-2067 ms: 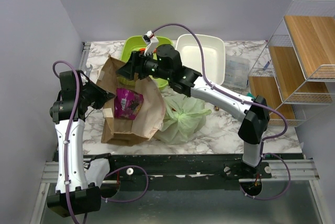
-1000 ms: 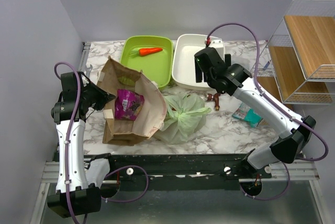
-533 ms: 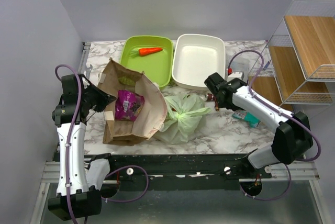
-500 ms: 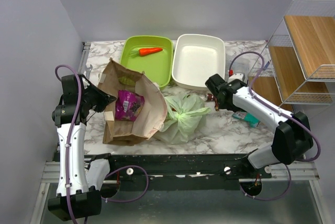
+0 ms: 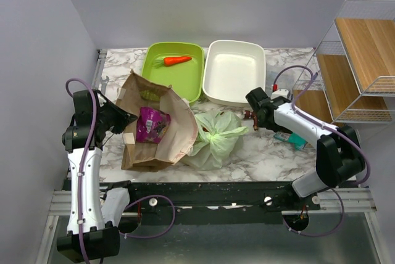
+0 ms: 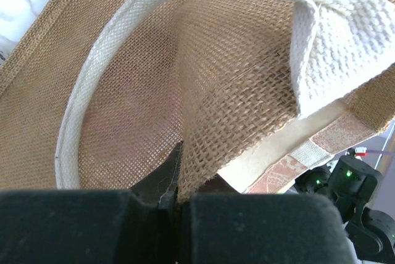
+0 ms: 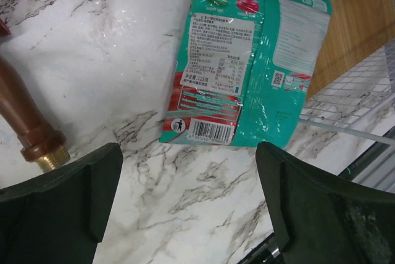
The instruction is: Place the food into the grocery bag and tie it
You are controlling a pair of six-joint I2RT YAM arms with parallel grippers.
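Observation:
The grocery bag (image 5: 214,139), pale-green thin plastic, lies bulging at the table's middle with its top gathered. What fills the bag is hidden. My left gripper (image 5: 126,118) (image 6: 179,199) is shut on the edge of a brown burlap bag (image 5: 170,134) (image 6: 234,91) that lies next to the grocery bag. My right gripper (image 5: 262,119) (image 7: 188,214) hangs low over the marble, right of the grocery bag. It is open, with nothing between its fingers, and a teal mint packet (image 7: 247,60) (image 5: 290,137) lies just ahead of it.
A lime tray (image 5: 185,82) at the back holds an orange carrot (image 5: 177,60); a white tub (image 5: 234,79) stands beside it. A purple packet (image 5: 152,122) sits in the burlap bag. A brown brass-tipped piece (image 7: 28,122) lies left of my right gripper. A wire shelf rack (image 5: 358,60) stands at the right.
My right arm swung from over the lime tray to the right and came down beside the mint packet, jaws widening. The carrot now lies in the tray. The left arm barely moved.

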